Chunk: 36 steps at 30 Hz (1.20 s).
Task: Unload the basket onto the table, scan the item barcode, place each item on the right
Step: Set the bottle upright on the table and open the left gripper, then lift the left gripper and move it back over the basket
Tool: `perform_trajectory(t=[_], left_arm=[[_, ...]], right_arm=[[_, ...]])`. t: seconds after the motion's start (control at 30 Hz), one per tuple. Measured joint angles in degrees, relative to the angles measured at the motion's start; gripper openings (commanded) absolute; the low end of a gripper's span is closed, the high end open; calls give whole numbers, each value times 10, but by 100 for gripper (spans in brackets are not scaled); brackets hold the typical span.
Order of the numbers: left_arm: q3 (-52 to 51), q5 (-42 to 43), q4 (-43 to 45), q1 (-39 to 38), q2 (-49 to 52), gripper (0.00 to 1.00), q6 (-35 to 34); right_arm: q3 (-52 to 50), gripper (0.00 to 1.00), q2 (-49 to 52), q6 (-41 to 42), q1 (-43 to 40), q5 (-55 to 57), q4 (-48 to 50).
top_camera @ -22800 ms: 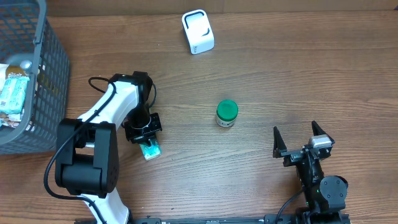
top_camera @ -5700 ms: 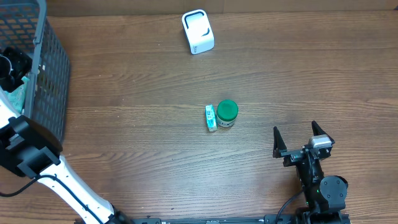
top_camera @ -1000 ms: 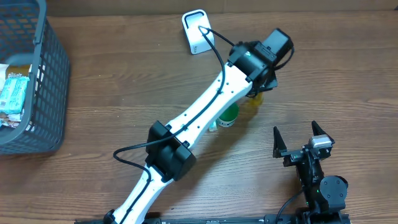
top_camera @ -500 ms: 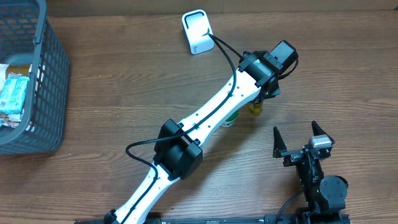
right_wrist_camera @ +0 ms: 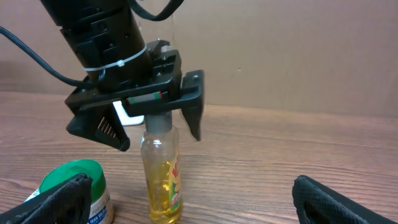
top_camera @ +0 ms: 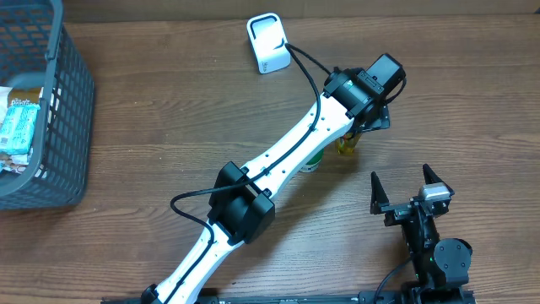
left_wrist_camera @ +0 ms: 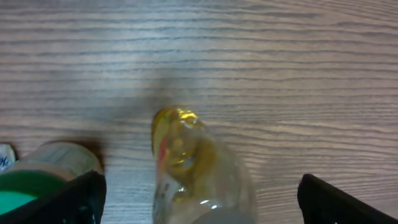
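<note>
The right wrist view gives the side-on picture: a clear bottle of yellow liquid (right_wrist_camera: 161,180) stands upright on the worktop (right_wrist_camera: 298,155). The left fingers (right_wrist_camera: 194,106) are spread wide on either side of its grey cap, touching neither side. A green-lidded jar (right_wrist_camera: 69,186) sits just beside it. From overhead the arm hides most of this, with only the bottle's base peeking out near the jar. That view alone shows the white scanner (top_camera: 268,42) well apart at the far edge and the basket (top_camera: 59,118) at the left. The left wrist view looks down the blurred bottle.

The left arm reaches long and diagonal across the worktop, wrist pointing down. The right fingers (top_camera: 376,187) rest spread at the near edge.

Half a second ago the left fingers pinched the bottle; now they are apart, and the bottle stands in the same spot.
</note>
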Motion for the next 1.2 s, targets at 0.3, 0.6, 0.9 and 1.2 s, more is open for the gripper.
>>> perform_trajectory(t=[0.3, 0.6, 0.9, 1.2], left_arm=[[11, 0, 11, 1, 0, 100, 47], [135, -6, -31, 24, 0, 100, 90], [291, -39, -186, 111, 0, 100, 121], [337, 10, -254, 223, -1, 99, 261]], right_arm=[[0, 100, 0, 0, 0, 0, 0], [0, 100, 0, 0, 0, 0, 0], [0, 100, 0, 0, 0, 0, 0], [0, 100, 0, 0, 0, 0, 0]])
